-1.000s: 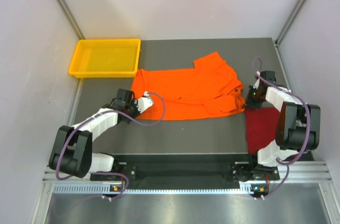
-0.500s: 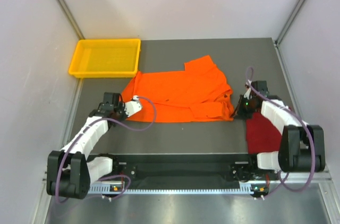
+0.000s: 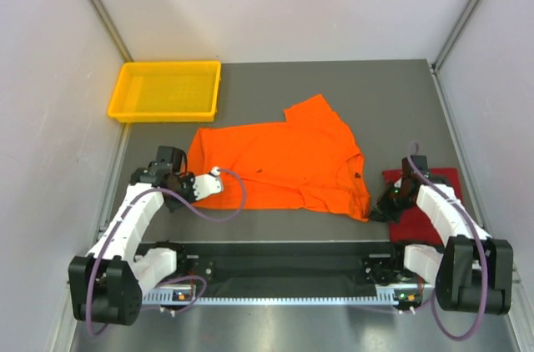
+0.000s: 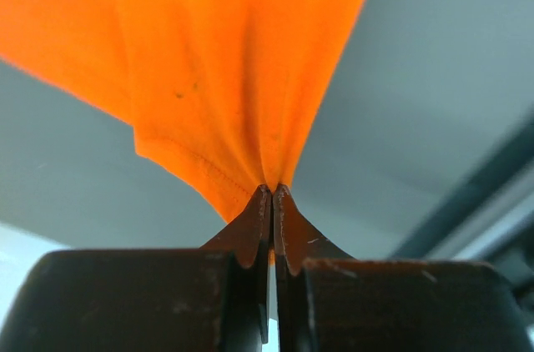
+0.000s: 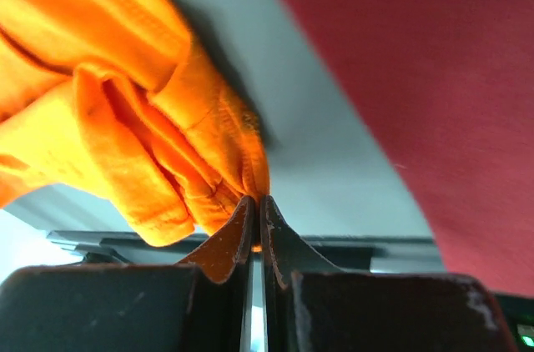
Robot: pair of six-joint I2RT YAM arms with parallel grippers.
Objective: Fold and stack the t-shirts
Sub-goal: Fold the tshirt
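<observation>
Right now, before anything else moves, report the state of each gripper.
The left gripper: closed, pinching an edge of the orange t-shirt.
The right gripper: closed, pinching a bunched edge of the same shirt.

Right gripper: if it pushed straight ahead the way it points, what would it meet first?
The bunched orange shirt that the right gripper pinches; the red shirt lies off to the side, likely missed.

Soft matt cloth orange t-shirt (image 3: 284,160), glossy yellow plastic tray (image 3: 167,90)
</observation>
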